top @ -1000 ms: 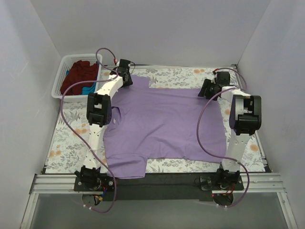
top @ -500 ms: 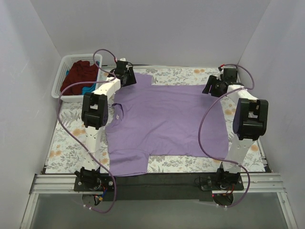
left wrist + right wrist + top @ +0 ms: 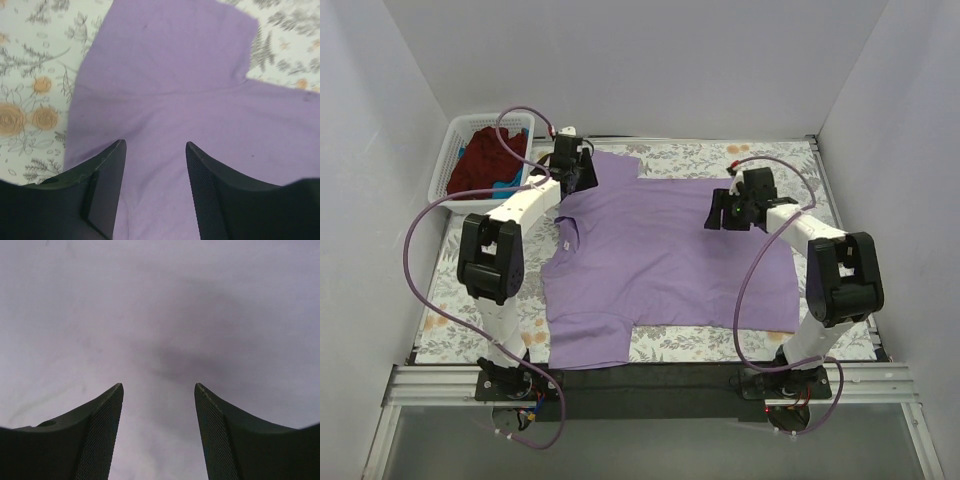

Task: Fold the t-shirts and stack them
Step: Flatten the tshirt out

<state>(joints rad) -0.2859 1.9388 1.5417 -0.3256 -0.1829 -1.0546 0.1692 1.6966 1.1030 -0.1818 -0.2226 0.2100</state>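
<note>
White walls close in a table with a floral cover (image 3: 450, 290). Lavender t-shirt (image 3: 660, 260) lies spread flat on it, mid-table, front or back up I cannot tell. Collar (image 3: 567, 235) points to the left side and the hem runs along the right. Far sleeve (image 3: 617, 165) reaches toward the back edge. Near sleeve (image 3: 585, 345) reaches toward the rail where the arm bases sit.

Left gripper (image 3: 572, 170) is over the shirt's far-left part, by the shoulder next to the far sleeve. In the left wrist view its jaws stand moderately apart with nothing between them. Only purple cloth lies under the gap, the sleeve spreads beyond, and the floral cover shows at the left. The tips do not touch the cloth.

Right gripper (image 3: 723, 212) is over the shirt's right half, inside the far edge and well in from the hem. In the right wrist view its jaws are also apart and grip nothing. Plain purple cloth fills that whole view, soft and blurred, with a dark shadow patch ahead of the tips.

White lattice basket (image 3: 455, 135) sits at the far-left corner against the wall, apart from the lavender shirt. It holds a bunched maroon t-shirt (image 3: 480, 160), and a bit of blue t-shirt (image 3: 503, 187) peeks out at its near side. Purple cables (image 3: 420, 220) loop off both arms.
</note>
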